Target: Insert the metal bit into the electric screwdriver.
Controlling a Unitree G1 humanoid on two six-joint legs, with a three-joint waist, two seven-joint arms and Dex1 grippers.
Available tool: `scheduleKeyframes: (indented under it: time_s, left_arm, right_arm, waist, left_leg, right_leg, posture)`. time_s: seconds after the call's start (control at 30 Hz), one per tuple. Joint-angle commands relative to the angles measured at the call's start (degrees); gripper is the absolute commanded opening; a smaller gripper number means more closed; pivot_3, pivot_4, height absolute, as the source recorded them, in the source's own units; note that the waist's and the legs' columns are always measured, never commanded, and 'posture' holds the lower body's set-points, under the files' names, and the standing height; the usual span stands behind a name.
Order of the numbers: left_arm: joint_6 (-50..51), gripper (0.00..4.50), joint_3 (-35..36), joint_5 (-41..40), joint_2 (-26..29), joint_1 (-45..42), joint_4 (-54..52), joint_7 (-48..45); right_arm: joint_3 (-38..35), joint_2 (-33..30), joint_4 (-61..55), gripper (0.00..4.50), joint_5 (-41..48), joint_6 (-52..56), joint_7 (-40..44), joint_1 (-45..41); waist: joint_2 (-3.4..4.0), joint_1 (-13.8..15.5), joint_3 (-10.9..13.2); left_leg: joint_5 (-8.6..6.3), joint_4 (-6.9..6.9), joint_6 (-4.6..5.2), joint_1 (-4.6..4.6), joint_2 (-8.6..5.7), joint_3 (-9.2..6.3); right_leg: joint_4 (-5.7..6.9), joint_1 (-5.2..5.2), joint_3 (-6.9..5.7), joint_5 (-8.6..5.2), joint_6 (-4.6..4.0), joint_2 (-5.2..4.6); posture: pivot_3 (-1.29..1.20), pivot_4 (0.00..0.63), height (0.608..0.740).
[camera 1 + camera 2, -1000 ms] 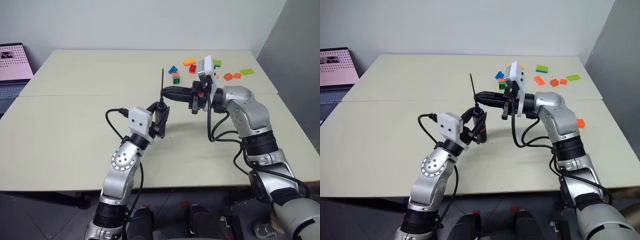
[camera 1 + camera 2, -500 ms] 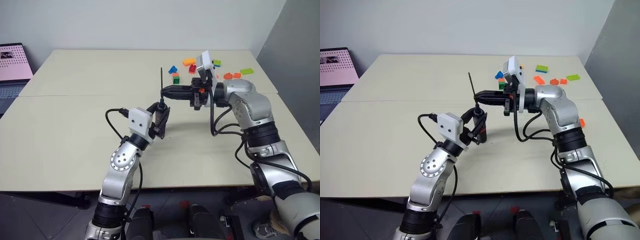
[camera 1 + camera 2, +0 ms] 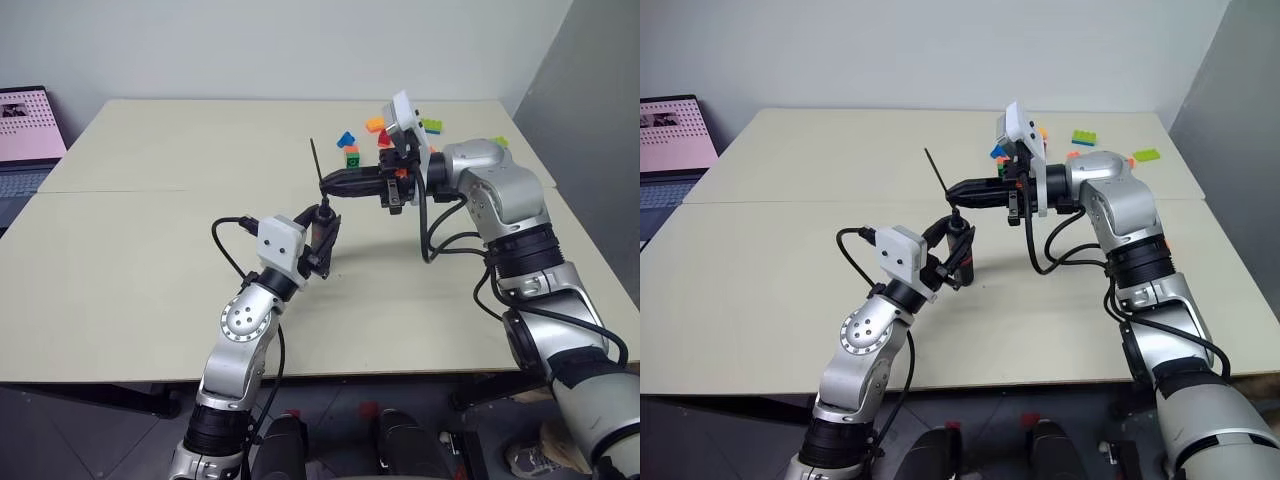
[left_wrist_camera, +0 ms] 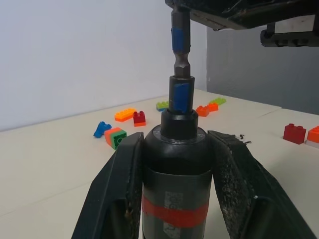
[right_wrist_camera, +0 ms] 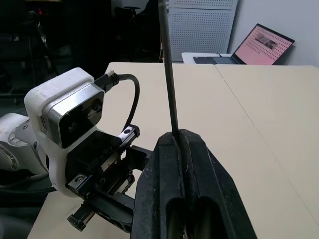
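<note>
Standing upright above the table [image 3: 150, 260], the electric screwdriver [image 4: 175, 194] is clamped between the left gripper's [image 3: 322, 232] 2 fingers. Its socket holds the metal bit's [image 3: 316, 163] lower end, and the right gripper [image 3: 327, 182] pinches that tilted rod. Toy bricks [image 4: 122, 127] lie behind.

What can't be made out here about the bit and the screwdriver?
- How deep the metal bit sits in the electric screwdriver: left wrist view, its lower end is hidden inside the collar.
- The bit's upper end: left wrist view, covered by the right gripper.
- The screwdriver's lower body: head views, partly hidden by the left gripper.
</note>
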Motion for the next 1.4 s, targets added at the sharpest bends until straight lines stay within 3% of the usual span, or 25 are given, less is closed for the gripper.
scheduleKeyframes:
  time_s: [0.03, 0.7, 1.4]
  left_arm:
    - [-0.4, 1.62, 0.1, -0.4, 0.1, -0.1, -1.6, -0.2]
    - [-0.9, 1.62, 1.7, -1.6, 1.5, 1.0, -2.3, -1.4]
    - [-0.9, 1.62, 2.8, -3.7, 2.9, -0.3, -2.2, -3.8]
  right_arm:
    - [1.8, 0.0, 3.4, 0.00, -2.2, 0.1, 1.7, 0.6]
    - [-1.3, 2.1, 5.7, 0.00, 0.7, 4.5, 4.3, 0.2]
    - [0.4, 2.6, 7.9, 0.00, -1.6, -1.2, 6.9, -0.9]
  waist:
    - [0.00, 0.0, 0.0]
    - [0.01, -0.1, 0.0]
    - [0.01, -0.1, 0.0]
  left_leg:
    - [0.00, 0.00, 0.00, 0.00, 0.00, 0.00]
    - [0.00, 0.00, 0.00, 0.03, 0.01, 0.00]
    - [0.00, 0.00, 0.00, 0.03, 0.01, 0.00]
  right_leg:
    - [0.00, 0.00, 0.00, 0.00, 0.00, 0.00]
    - [0.01, 0.01, 0.00, 0.00, 0.00, 0.00]
    - [0.01, 0.01, 0.00, 0.00, 0.00, 0.00]
  posture:
    - [0.00, 0.150, 0.740]
    - [0.00, 0.150, 0.740]
    - [0.00, 0.150, 0.740]
